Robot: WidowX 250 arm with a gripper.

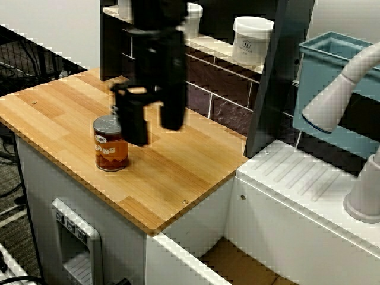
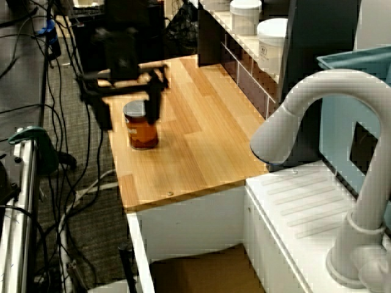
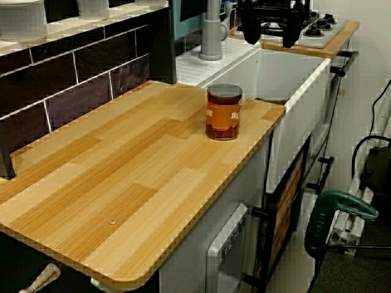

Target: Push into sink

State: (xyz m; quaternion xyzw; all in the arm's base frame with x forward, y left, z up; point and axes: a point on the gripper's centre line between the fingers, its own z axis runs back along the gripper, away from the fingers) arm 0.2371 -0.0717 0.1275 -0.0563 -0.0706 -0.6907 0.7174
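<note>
An orange can [image 1: 111,144] with a grey lid stands upright on the wooden counter [image 1: 178,172], a little back from the front edge. My black gripper [image 1: 153,132] hangs higher than the can, on its sink side, open, with nothing between its fingers. The side view shows the gripper [image 2: 129,121] in front of the can [image 2: 142,126] and higher up. Seen along the counter, the can [image 3: 223,112] stands near the edge by the sink [image 3: 293,67], with the gripper [image 3: 269,41] higher up. The sink [image 1: 237,264] has white walls and a brown floor, below the counter's right end.
White jars [image 1: 252,38] sit on a shelf above dark tiles. A teal bin [image 1: 338,59], a grey faucet [image 1: 350,83] and a ribbed white drainboard [image 1: 303,172] lie right of the counter. A stove [image 3: 317,24] is beyond the sink. Cables [image 2: 36,73] hang beside the counter.
</note>
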